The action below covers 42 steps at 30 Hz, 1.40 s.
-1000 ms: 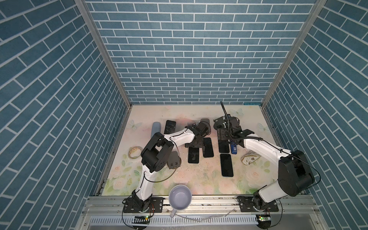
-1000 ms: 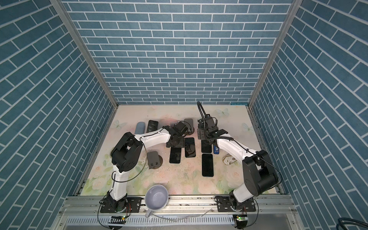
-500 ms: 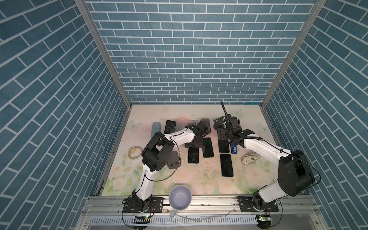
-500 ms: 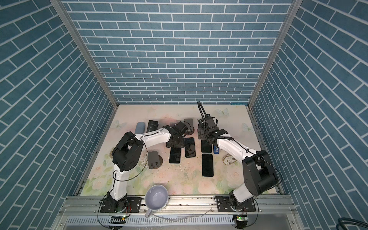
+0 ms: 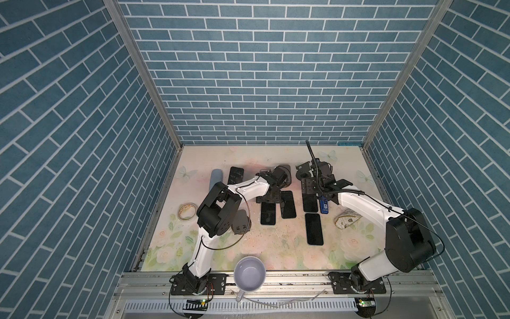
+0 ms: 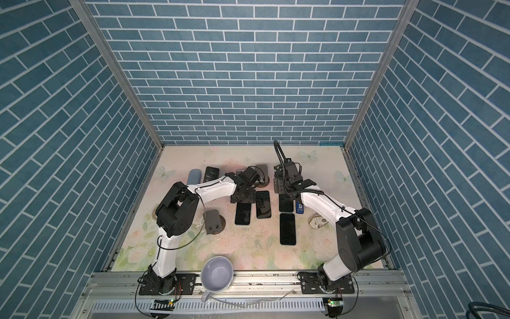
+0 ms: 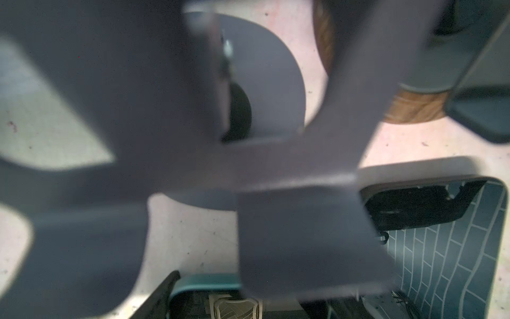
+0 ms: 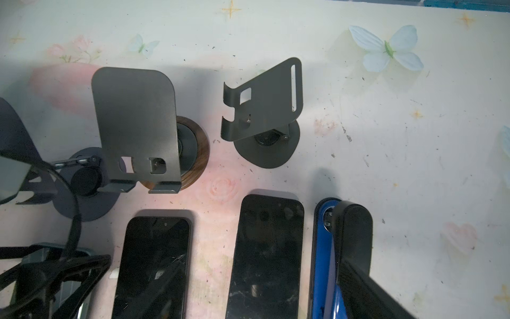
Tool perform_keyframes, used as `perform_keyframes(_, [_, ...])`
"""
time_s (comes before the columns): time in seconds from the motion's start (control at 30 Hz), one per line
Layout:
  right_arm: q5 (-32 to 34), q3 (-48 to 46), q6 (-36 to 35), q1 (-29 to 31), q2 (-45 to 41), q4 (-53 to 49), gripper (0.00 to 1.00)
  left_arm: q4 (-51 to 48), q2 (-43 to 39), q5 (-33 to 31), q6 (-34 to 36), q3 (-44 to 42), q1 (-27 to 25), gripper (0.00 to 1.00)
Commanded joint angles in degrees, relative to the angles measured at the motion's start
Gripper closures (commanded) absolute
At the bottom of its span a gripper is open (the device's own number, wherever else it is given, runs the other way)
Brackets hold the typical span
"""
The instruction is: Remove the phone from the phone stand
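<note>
Phone stand (image 8: pixel 135 118) beside low, outstretched left arm (image 5: pixel 248 190)

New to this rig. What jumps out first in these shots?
Several dark phones lie flat in a cluster in the middle of the floral mat. Just behind them stand three bare phone stands. A lavender mug sits alone at the front edge.

Both arms reach forward and low, left gripper (image 5: pixel 269 196) jaws unclear, right gripper (image 5: pixel 313 193) spread wide
</note>
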Motion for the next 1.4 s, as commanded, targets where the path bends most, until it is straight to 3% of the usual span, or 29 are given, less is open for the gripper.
perform_keyframes(0.0, [0.03, -0.74, 1.07, -0.29, -0.40, 0.53, 0.12, -0.48, 1.94, -0.44, 0.80, 0.47, 0.45, 0.28])
perform_keyframes(0.5, [-1.11, -0.43, 2.04, -0.34, 0.34, 1.40, 0.12, -1.02, -0.19, -1.86, 1.26, -0.39, 0.45, 0.16])
perform_keyframes(1.37, [-3.05, 3.98, 1.69, -0.35, 1.17, -3.03, 0.12, 6.50, -14.20, -3.33, 5.64, -8.28, -0.52, 0.14])
